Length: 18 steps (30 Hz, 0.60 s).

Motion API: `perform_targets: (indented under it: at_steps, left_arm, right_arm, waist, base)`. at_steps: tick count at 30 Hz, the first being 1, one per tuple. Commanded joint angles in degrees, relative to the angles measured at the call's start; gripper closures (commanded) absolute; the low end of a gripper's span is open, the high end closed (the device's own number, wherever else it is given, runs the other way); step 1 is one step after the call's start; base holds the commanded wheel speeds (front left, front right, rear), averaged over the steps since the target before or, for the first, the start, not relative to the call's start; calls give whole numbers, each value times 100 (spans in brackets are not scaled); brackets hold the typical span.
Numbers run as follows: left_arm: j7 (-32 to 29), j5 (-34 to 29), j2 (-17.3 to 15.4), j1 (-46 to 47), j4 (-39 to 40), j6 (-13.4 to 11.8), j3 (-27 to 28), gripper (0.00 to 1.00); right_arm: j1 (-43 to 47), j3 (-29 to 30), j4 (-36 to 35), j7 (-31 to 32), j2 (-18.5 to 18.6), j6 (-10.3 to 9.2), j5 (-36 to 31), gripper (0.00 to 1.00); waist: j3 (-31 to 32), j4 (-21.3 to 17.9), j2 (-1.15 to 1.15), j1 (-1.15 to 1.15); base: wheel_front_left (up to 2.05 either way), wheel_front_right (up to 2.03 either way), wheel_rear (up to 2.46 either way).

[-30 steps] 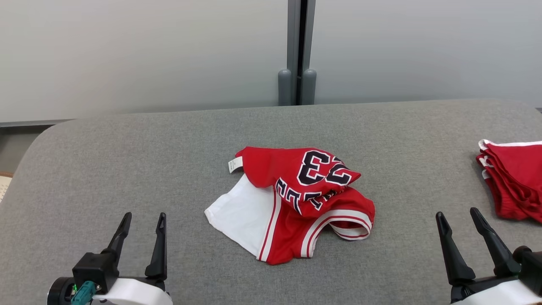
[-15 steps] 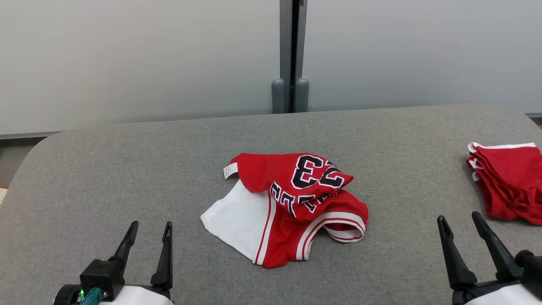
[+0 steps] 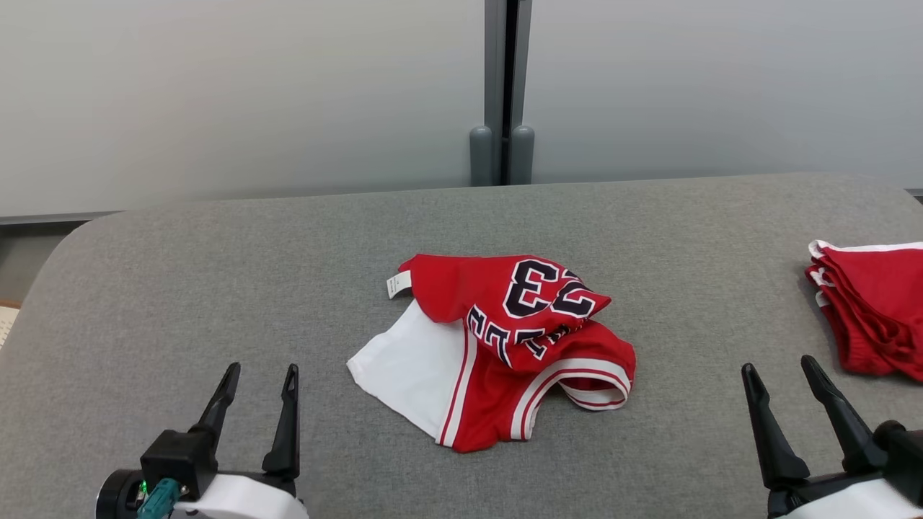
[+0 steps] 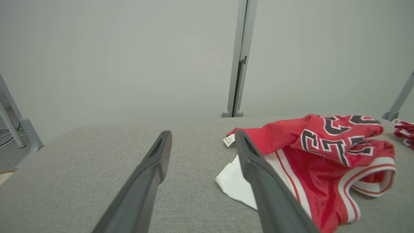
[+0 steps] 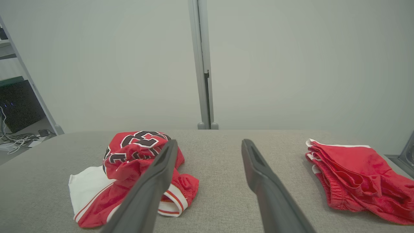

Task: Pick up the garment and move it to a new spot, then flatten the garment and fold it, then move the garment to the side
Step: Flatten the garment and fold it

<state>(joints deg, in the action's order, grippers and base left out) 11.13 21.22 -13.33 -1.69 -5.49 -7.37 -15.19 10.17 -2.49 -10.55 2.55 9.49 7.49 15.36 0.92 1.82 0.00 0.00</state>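
- Head view: crumpled red-and-white sports garment (image 3: 497,346) with dark, white-edged numerals lies bunched near the middle of a grey fabric-covered table (image 3: 216,274). A white panel spreads flat at its left side, and a small white label (image 3: 399,283) sticks out at its far left corner. Left gripper (image 3: 262,369) sits at the lower left and right gripper (image 3: 777,365) at the lower right. Each has its two long dark fingers spread wide with nothing between them, and both are well apart from the garment. A folded stack of red clothing with white trim (image 3: 872,310) rests at the table's right edge. A pale grey wall with a grey vertical post (image 3: 502,86) stands behind the table.
- Left wrist view: the left gripper's fingers rise wide apart and empty, with bare grey table showing between them. The garment lies to their right, numerals uppermost. Part of its white panel is hidden behind the right-hand finger, and the label sits just beside that finger's tip. A sliver of the red stack shows at the far right edge.
- Right wrist view: the right gripper's fingers gape and hold nothing, with bare table between them. The garment lies at the left, partly behind the left-hand finger. The red stack lies at the right, clear of the other finger.
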Motion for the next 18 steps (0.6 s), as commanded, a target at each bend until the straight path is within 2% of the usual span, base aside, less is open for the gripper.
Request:
perform_targets:
  at_steps: [1, 7, 18]
  left_arm:
    - [14, -7, 8, 170, 34, -1, -11, 0]
    - [26, -85, 85, 608, 97, 83, -163, 0]
    - [273, -202, 453, 1399, 47, 167, -352, 0]
  right_arm:
    - [-99, -26, -15, 28, 32, 0, -19, 0]
    - [-540, -638, 225, 33, 269, 0, 55, 0]
    - [-1950, -2218, 1223, 80, 826, -1, 159, 0]
  waist:
    - [-56, 66, 0, 0]
    - [-497, 378, 0, 0]
    - [-1472, 1038, 0, 0]
  base:
    - [0, 0, 0]
    - [0, 0, 0]
    - [0, 0, 0]
